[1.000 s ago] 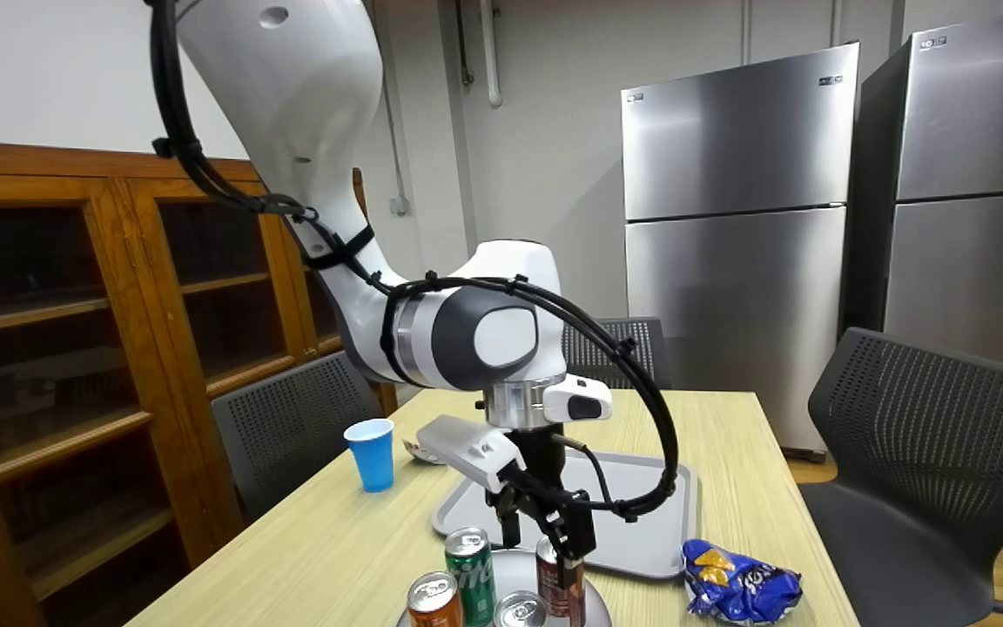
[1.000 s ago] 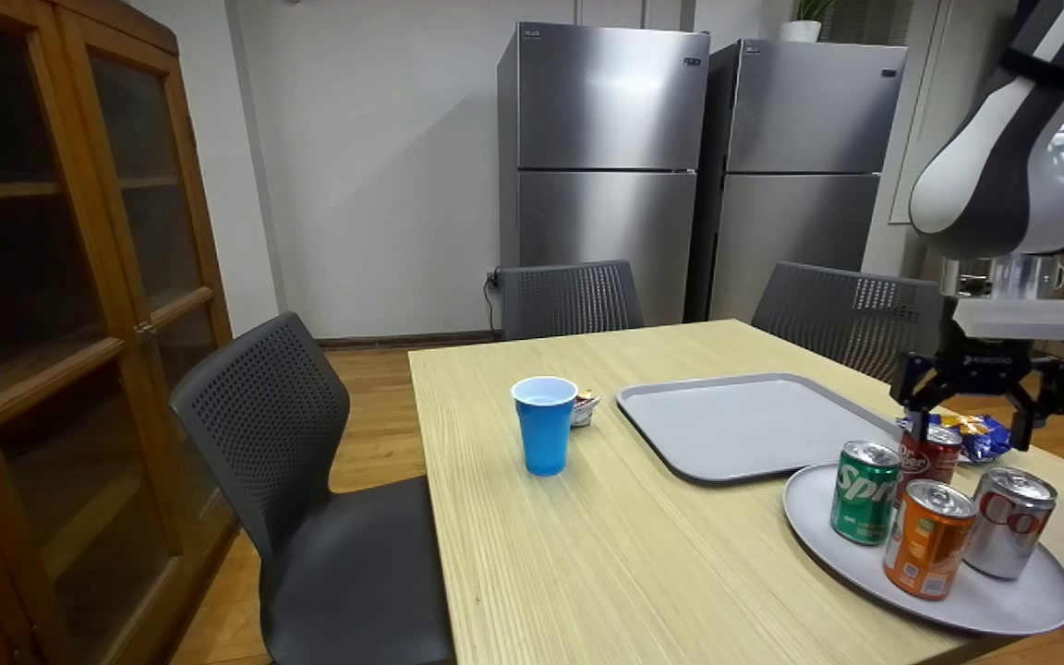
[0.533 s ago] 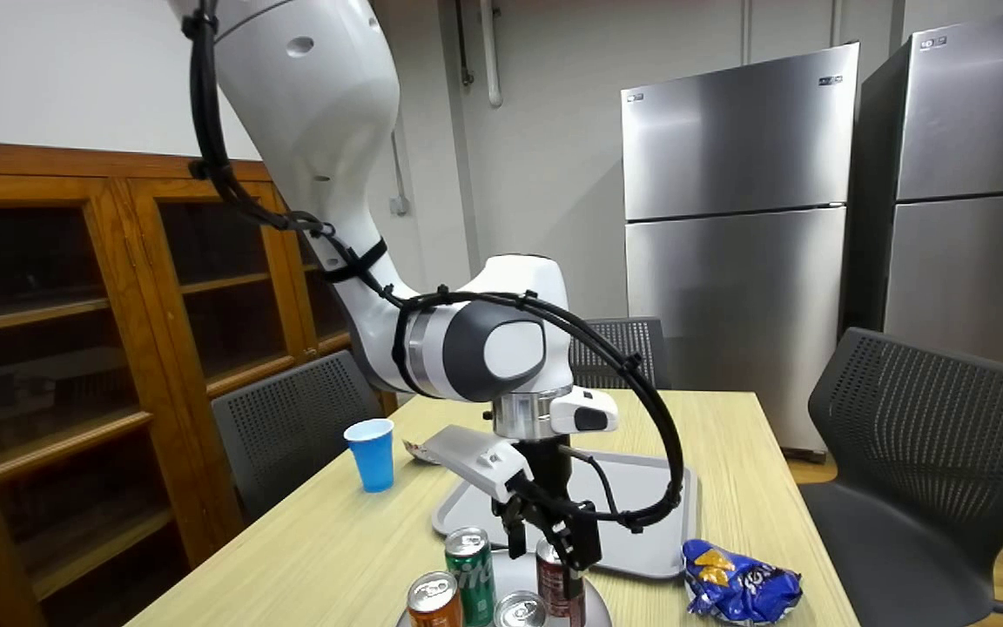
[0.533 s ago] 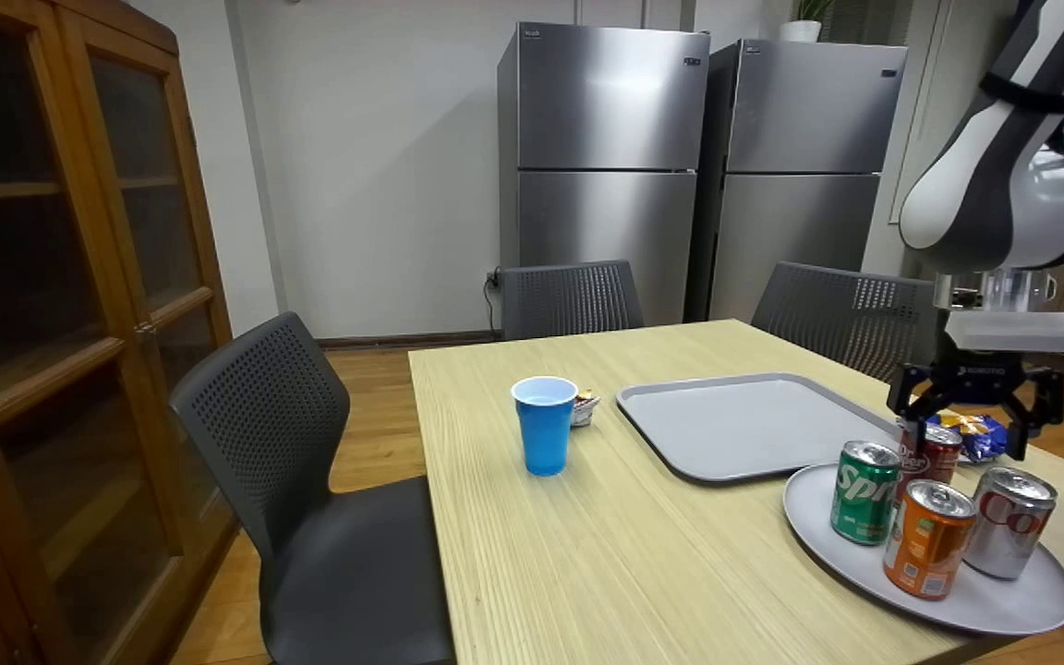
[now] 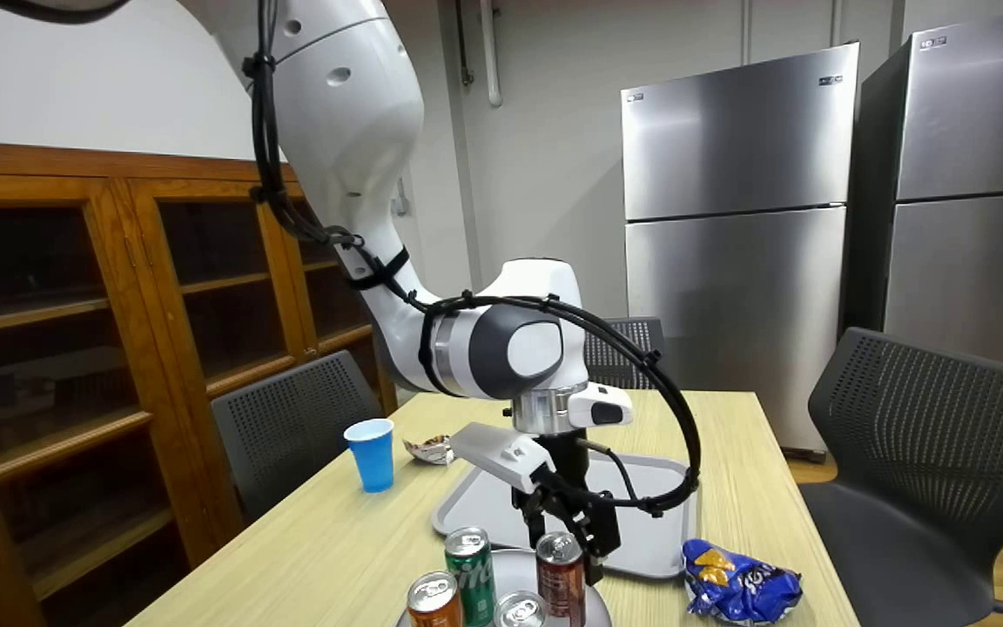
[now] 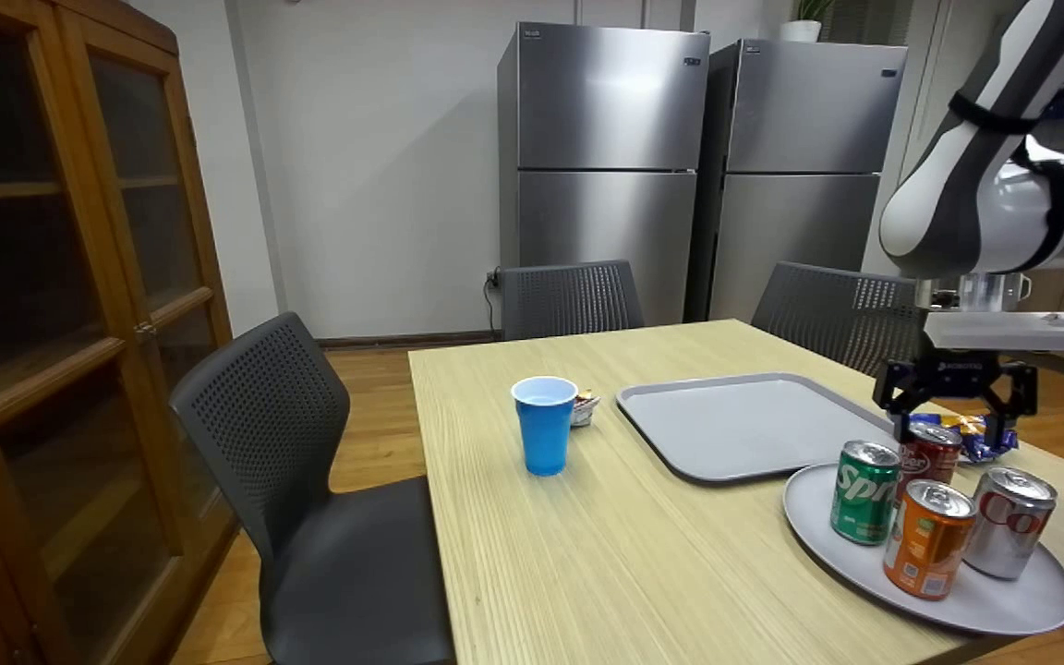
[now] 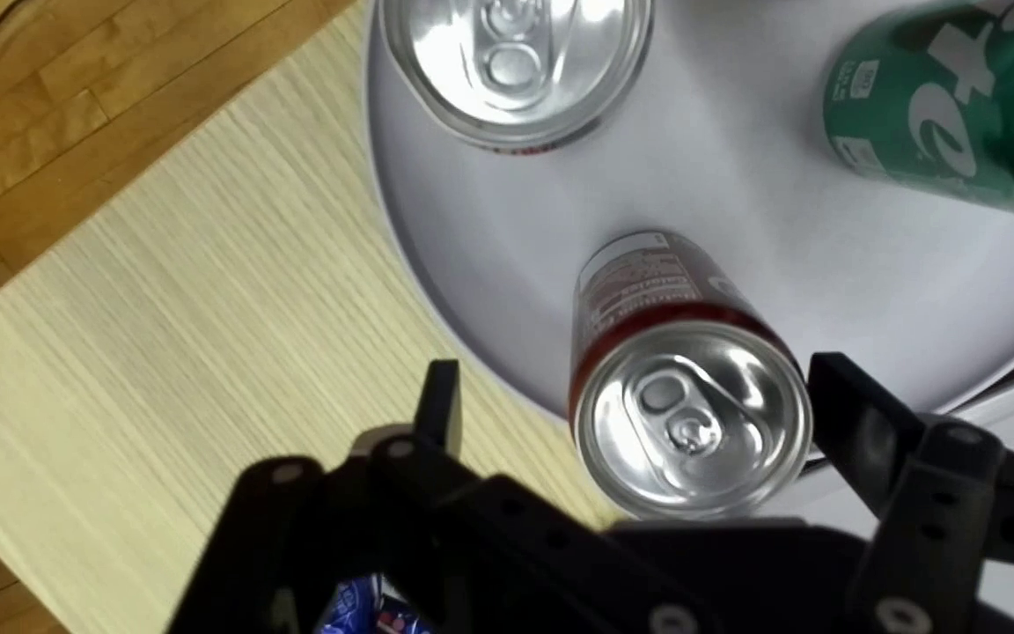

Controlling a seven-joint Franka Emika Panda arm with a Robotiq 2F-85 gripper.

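Observation:
My gripper (image 7: 635, 365) is open in the wrist view, holding nothing. Its fingers stand on either side of a dark red can's silver lid. The right finger (image 7: 863, 427) appears close beside the lid's rim; whether they touch I cannot tell. A wide gap parts the left finger (image 7: 441, 405) from the can. That dark red can (image 5: 561, 585) stands upright on a round grey plate (image 6: 809, 503), in front of the gripper in an exterior view. Sharing the plate are a green can (image 6: 864, 494), an orange can (image 6: 927, 545) and a silver can (image 6: 1008, 526).
Behind the plate lies a grey rectangular tray (image 6: 754, 425). A blue cup (image 6: 546, 434) and a crumpled foil wrapper (image 5: 432, 449) sit along one side of the table. Near the opposite edge is a blue snack bag (image 5: 738, 582). Chairs surround the table, including a dark chair (image 5: 928, 470).
The open gripper has shifted right in one exterior view and left in the other. A finger that crossed in front of the dark red can is now behind it. The cans have not moved.

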